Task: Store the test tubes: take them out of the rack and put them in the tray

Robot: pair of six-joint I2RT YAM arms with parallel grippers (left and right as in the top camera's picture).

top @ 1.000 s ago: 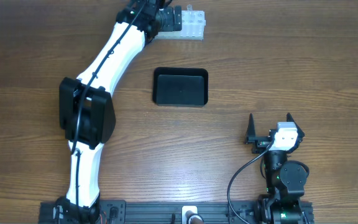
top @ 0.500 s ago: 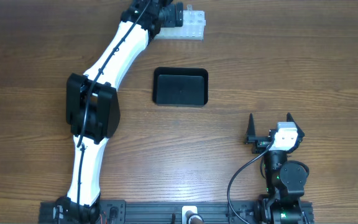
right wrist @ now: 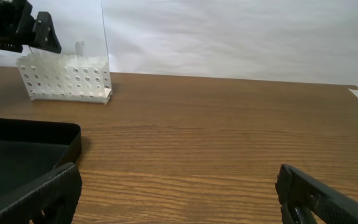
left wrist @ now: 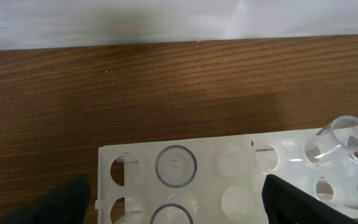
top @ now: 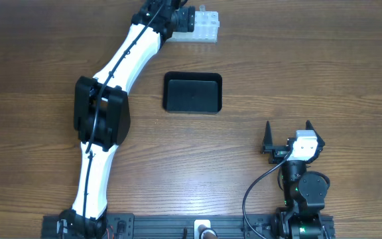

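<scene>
Left arm's elbow has swung up and to the right in the top view over the last 1 s, and the wrist has crept slightly further over the rack [top: 203,28]. Right arm hasn't budged.

Layout: the rack sits at the far edge of the desk [top: 323,73], with the black tray [top: 192,93] close to it, toward the arm bases. My read is that this keeps the carry from rack to tray short. No tubes visible in the tray.

Left hand [left wrist: 176,186] hangs above 1 end of the rack, looking down at an angle. Its fingers are spread wide, straddling the end holes, and grip nothing. 1 test tube [left wrist: 176,166] stands in a hole roughly centred between them, which is probably the pick target. Whether the fingers touch the rack, I can't tell. Another tube [left wrist: 344,134] stands taller, further along the rack.

Right hand [top: 289,133] is parked near its base, well clear of both tray and rack. Its fingers are apart and it holds nothing.

Task barely started: the visible tubes are all in the rack.
</scene>
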